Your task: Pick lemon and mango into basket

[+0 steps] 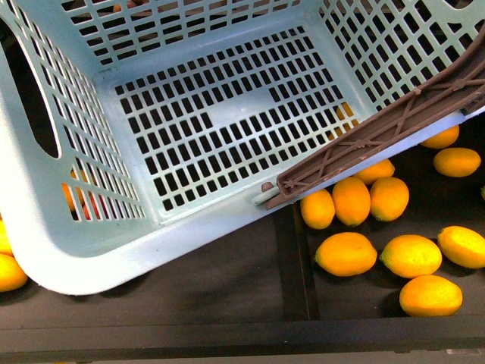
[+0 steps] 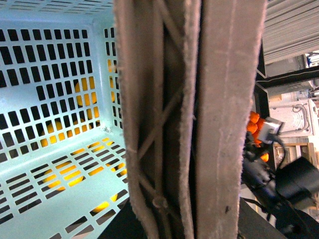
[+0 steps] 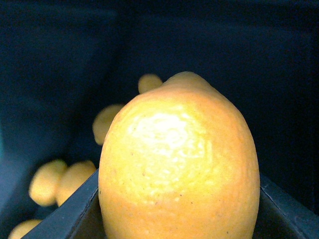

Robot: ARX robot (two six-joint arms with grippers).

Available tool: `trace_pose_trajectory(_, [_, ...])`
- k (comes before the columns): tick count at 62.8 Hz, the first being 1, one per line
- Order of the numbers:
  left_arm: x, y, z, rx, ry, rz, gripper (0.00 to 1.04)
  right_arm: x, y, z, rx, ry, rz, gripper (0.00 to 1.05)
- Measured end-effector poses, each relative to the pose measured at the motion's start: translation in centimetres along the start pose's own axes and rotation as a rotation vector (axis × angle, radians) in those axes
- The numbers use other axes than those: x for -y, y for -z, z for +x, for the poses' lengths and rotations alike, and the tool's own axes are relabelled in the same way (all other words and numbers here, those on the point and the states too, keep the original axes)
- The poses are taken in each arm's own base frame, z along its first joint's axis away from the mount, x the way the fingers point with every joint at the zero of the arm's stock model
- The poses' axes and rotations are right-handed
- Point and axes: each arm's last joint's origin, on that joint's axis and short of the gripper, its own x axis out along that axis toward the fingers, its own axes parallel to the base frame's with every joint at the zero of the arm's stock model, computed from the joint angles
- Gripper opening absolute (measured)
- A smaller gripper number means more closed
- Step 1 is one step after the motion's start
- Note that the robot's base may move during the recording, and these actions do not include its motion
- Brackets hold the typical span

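The light blue-green basket [image 1: 68,250] hangs tilted over the dark shelf and fills the upper left of the front view; nothing lies on its slotted floor. Its brown handle [image 1: 379,136] slants across its right side. In the left wrist view that handle [image 2: 199,124] fills the middle and hides my left gripper, which is shut on it; the basket wall [image 2: 99,25] lies beside it. My right gripper [image 3: 179,221] is shut on a yellow-orange lemon [image 3: 179,159], with a dark finger [image 3: 65,219] on each side. The mango is out of view. Neither gripper shows in the front view.
Several loose yellow lemons [image 1: 345,253] lie on the dark shelf at the right, beyond a black divider [image 1: 295,258]. More yellow fruit [image 1: 9,273] shows under the basket's left edge. Orange fruit [image 2: 254,124] and black arm parts [image 2: 294,184] show past the handle.
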Motion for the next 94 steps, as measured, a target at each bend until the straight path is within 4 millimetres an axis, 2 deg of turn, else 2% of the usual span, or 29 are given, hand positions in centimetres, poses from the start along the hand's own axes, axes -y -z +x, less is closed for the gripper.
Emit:
trace_pose_trajectory(14, [0.0,0.0,0.0,0.003,-0.002,0.000,0.18,-5.3,-5.8,-4.4,0.202,-0.032,0.009,0.62])
trace_pose_trajectory(23, [0.0,0.0,0.0,0.003,-0.002,0.000,0.18,-9.4,-8.1,-5.2,0.257,-0.079,-0.006,0.62])
trace_pose_trajectory(28, [0.0,0.0,0.0,0.000,0.000,0.000,0.18,-12.5,-8.9,-4.2,0.261,-0.096,-0.004,0.62])
trace_pose_trajectory(33, [0.0,0.0,0.0,0.000,0.000,0.000,0.18,-14.4,-9.0,-2.8,0.242,-0.109,0.004,0.62])
trace_pose_trajectory(40, [0.0,0.0,0.0,0.003,-0.002,0.000,0.18,-16.6,-9.5,-0.7,0.222,-0.114,0.006,0.62])
trace_pose_trajectory(51, [0.0,0.0,0.0,0.000,0.000,-0.001,0.18,-18.8,-9.7,2.2,0.169,-0.063,0.002,0.62])
trace_pose_trajectory(55, [0.0,0.0,0.0,0.001,-0.001,0.000,0.18,-19.2,-9.4,3.0,0.145,-0.049,0.001,0.64])
trace_pose_trajectory(60, [0.0,0.0,0.0,0.004,-0.004,0.000,0.18,-19.6,-9.1,3.6,0.126,-0.027,0.000,0.78])
trace_pose_trajectory(70, [-0.1,0.0,0.1,0.005,-0.007,0.000,0.18,-19.5,-9.1,3.3,0.142,0.019,0.013,0.97])
trace_pose_trajectory(72, [-0.1,0.0,0.1,0.004,-0.006,0.000,0.18,-19.3,-9.1,3.0,0.151,0.030,0.018,0.97])
trace_pose_trajectory(79, [-0.1,0.0,0.1,0.001,-0.007,0.003,0.18,-17.8,-9.1,0.5,0.205,0.114,0.076,0.96])
trace_pose_trajectory(84, [-0.1,0.1,0.1,-0.010,0.000,-0.003,0.18,-16.1,-8.9,-1.9,0.245,0.203,0.130,0.96])
trace_pose_trajectory(92, [0.0,0.1,0.1,-0.005,-0.003,-0.001,0.18,-14.2,-7.6,-5.4,0.269,0.324,0.180,0.96])
trace_pose_trajectory(94, [-0.1,0.1,0.1,-0.004,-0.005,-0.001,0.18,-13.8,-7.2,-6.0,0.307,0.329,0.164,0.91])
